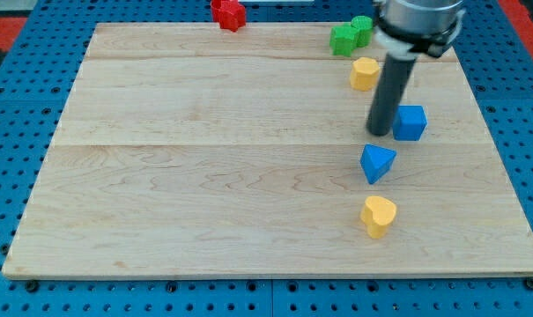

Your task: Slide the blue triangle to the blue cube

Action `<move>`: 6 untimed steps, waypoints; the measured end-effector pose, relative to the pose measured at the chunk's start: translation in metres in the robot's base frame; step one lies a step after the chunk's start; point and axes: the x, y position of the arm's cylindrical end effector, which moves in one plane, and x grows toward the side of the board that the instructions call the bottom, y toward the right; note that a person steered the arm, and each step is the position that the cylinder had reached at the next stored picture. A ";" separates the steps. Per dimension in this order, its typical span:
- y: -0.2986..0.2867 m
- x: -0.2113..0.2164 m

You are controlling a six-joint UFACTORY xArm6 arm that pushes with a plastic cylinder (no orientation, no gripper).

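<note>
Pale smooth wooden board (204, 158), matt dark rod (388, 97), blue pegboard (19, 106)

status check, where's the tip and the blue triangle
My tip just left of blue cube, just behind blue triangle. Triangle near cube, not touching. Nothing between.

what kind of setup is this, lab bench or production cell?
Likely a lab bench for pushing tests: a wooden board on blue pegboard, toy blocks like the blue triangle and blue cube, and my tip just left of the cube.
</note>
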 end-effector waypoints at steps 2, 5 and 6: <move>-0.030 0.079; 0.040 0.056; 0.079 0.065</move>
